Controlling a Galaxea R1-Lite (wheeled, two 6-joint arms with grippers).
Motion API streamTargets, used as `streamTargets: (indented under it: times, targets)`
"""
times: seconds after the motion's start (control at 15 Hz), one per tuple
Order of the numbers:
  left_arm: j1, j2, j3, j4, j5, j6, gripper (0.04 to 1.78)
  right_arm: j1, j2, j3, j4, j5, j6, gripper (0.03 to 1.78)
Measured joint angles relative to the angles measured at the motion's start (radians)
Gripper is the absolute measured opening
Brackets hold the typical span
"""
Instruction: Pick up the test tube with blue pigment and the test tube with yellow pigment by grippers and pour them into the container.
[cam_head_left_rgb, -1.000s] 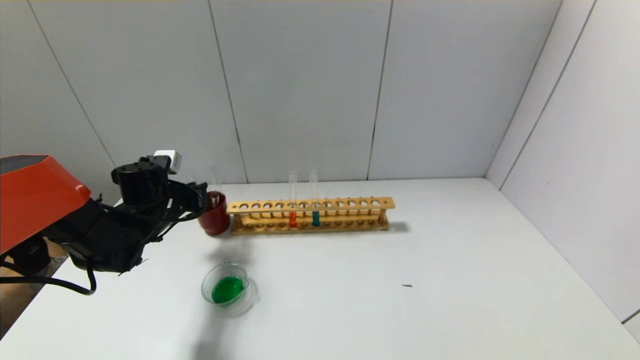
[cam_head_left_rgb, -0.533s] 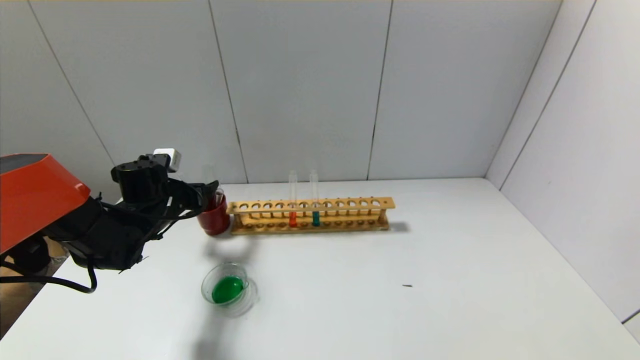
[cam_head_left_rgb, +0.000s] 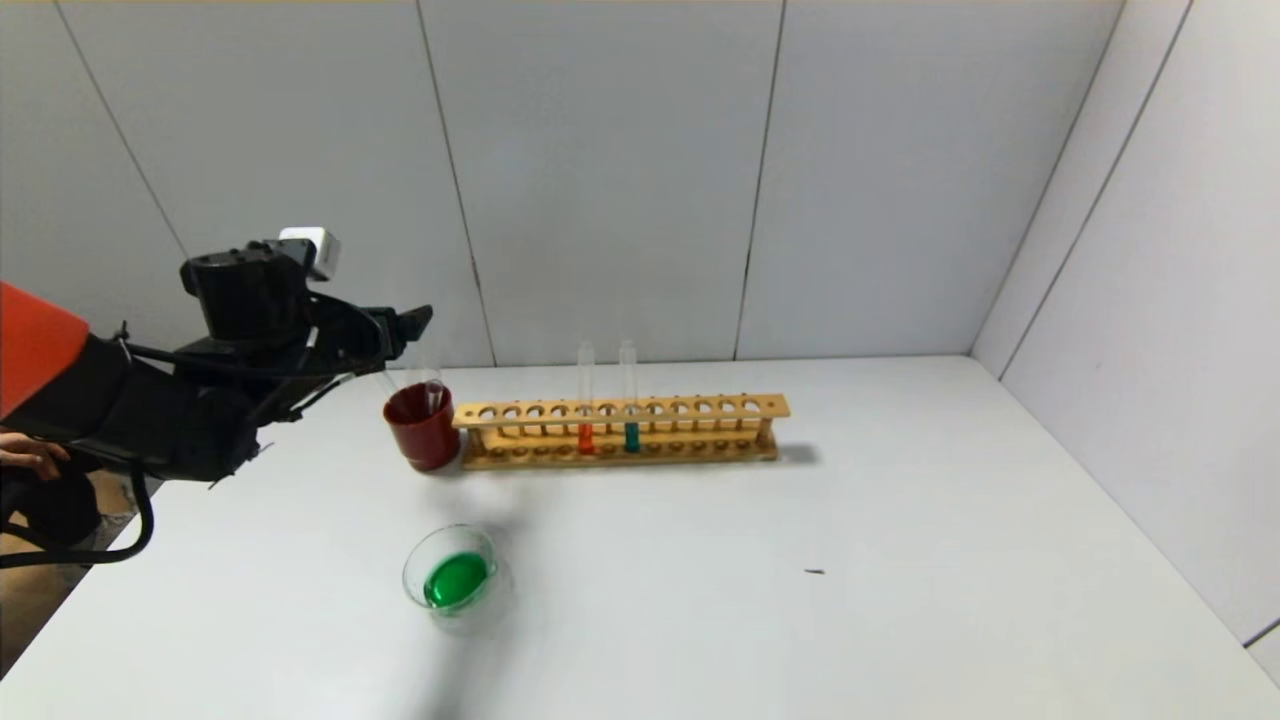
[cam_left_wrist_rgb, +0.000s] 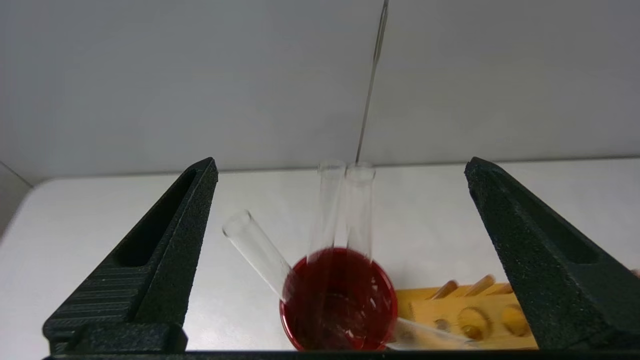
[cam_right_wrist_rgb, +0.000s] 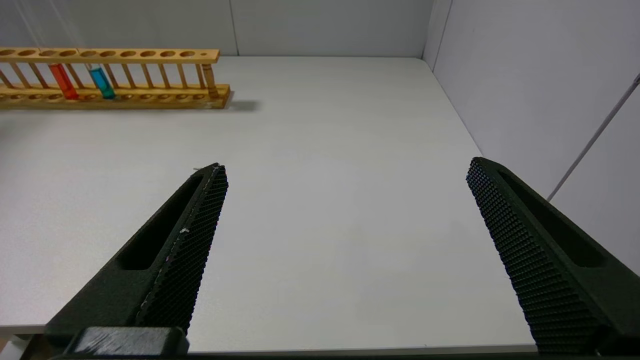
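The container (cam_head_left_rgb: 455, 578), a clear glass dish, sits near the table's front left and holds green liquid. My left gripper (cam_head_left_rgb: 405, 325) is open and empty, raised above and just left of a dark red cup (cam_head_left_rgb: 424, 432). In the left wrist view the open gripper (cam_left_wrist_rgb: 341, 162) frames that cup (cam_left_wrist_rgb: 340, 300), which holds several empty clear tubes (cam_left_wrist_rgb: 359, 210). No tube with yellow liquid is in view. My right gripper (cam_right_wrist_rgb: 345, 167) is open and empty, high over the table's right side, and does not show in the head view.
A wooden rack (cam_head_left_rgb: 620, 412) stands right of the red cup, with an orange-liquid tube (cam_head_left_rgb: 586, 436) and a teal-liquid tube (cam_head_left_rgb: 631, 436). The rack also shows in the right wrist view (cam_right_wrist_rgb: 150, 54). Grey walls close the back and right.
My left gripper has lifted almost straight up from the red cup's rim. Clear tubes stay in the cup. The dish and rack have not moved.
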Motion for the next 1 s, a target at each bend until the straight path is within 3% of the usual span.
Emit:
streamTargets:
  times: [0.53, 0.73, 1.0]
  targets:
    - [0.001, -0.531, -0.114, 0.487, 0.014, 0.042, 1.74, 0.0, 0.0, 0.0, 0.0, 0.0, 0.0, 1.75]
    - [0.003, -0.811, -0.042, 0.658, 0.023, 0.049, 1.74, 0.0, 0.0, 0.0, 0.0, 0.0, 0.0, 1.75]
    - [0.003, -1.203, 0.161, 0.767, 0.008, 0.087, 1.74, 0.0, 0.0, 0.0, 0.0, 0.0, 0.0, 1.75]
